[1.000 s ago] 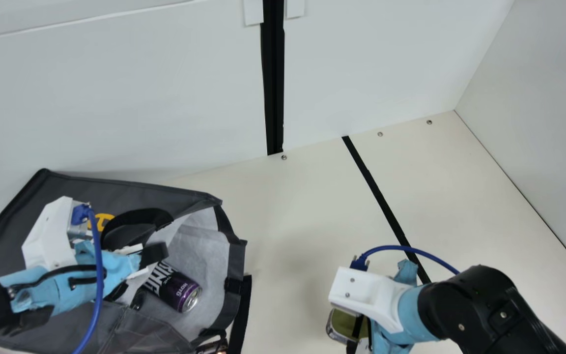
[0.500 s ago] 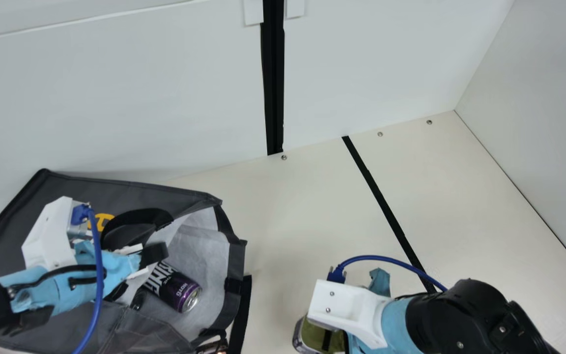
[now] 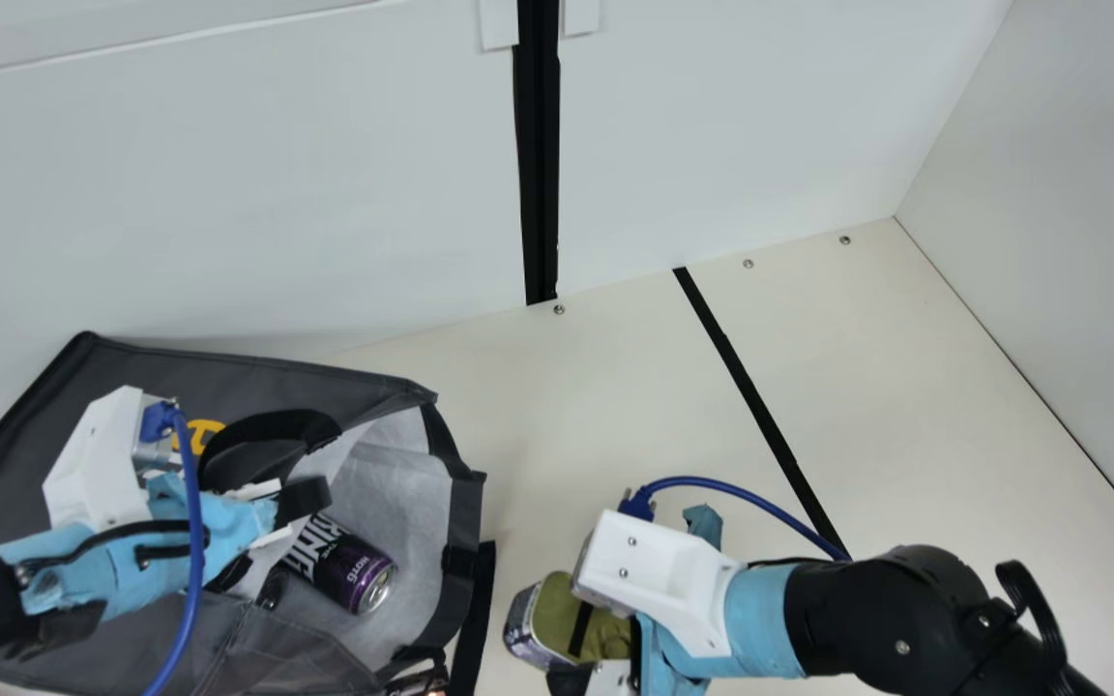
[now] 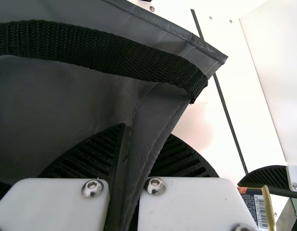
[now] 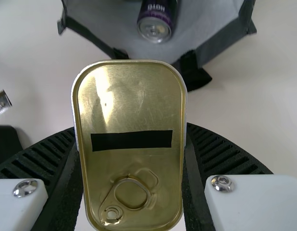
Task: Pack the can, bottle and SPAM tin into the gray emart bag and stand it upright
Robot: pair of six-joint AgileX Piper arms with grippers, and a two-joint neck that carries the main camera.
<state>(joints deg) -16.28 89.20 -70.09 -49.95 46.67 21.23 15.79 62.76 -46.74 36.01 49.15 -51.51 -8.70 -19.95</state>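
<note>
1. The gray bag [image 3: 170,360] lay on the cream table [image 3: 586,416], its mouth facing the right arm and the white wall [image 3: 228,213] behind it.
2. A narrow strip of table separated the bag's mouth from the SPAM tin [image 3: 536,640]; wider table surface stretched behind the tin toward the wall.
3. The left gripper [image 3: 277,541] had its jaws pinched on the bag's edge.
4. The right gripper [image 3: 607,667] had its jaws clamped on the tin's sides, just outside the bag.
5. The tin's gold lid had rounded corners, a ring pull [image 5: 131,193] and a black band [image 5: 131,140].
6. A purple can [image 3: 354,574] lay inside on pale lining.
</note>
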